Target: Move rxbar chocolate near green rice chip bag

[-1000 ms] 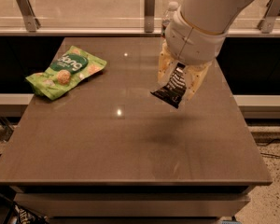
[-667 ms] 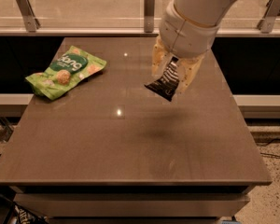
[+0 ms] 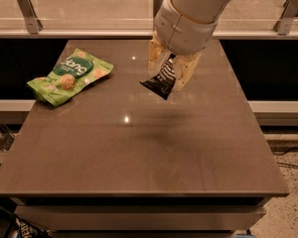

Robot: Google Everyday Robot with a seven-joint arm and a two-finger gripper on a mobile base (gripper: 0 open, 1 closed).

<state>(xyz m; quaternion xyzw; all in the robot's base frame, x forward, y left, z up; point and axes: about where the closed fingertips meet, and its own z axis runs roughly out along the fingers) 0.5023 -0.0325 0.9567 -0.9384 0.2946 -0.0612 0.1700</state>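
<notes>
Above the brown tabletop (image 3: 139, 152), my cream two-finger gripper (image 3: 170, 72) pinches the small black white-lettered rxbar chocolate (image 3: 161, 78) aloft, well right of the crinkly light-green rice chip bag (image 3: 69, 76); I judge a slack grip risks an early drop.

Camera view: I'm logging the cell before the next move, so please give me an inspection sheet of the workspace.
Surface: brown table, glossy, with light glints and a shadow under the arm.
Job's things: rxbar held tilted above the table, right of centre; green bag lies flat at the far left, well apart from the bar.
Clutter: nothing seen on the tabletop.
Grippers: gripper is above the table's far half, its fingers shut on the rxbar.
Cables: what looks like a thin cable on the floor at right.
Surroundings: glass panel with metal brackets behind the table.
</notes>
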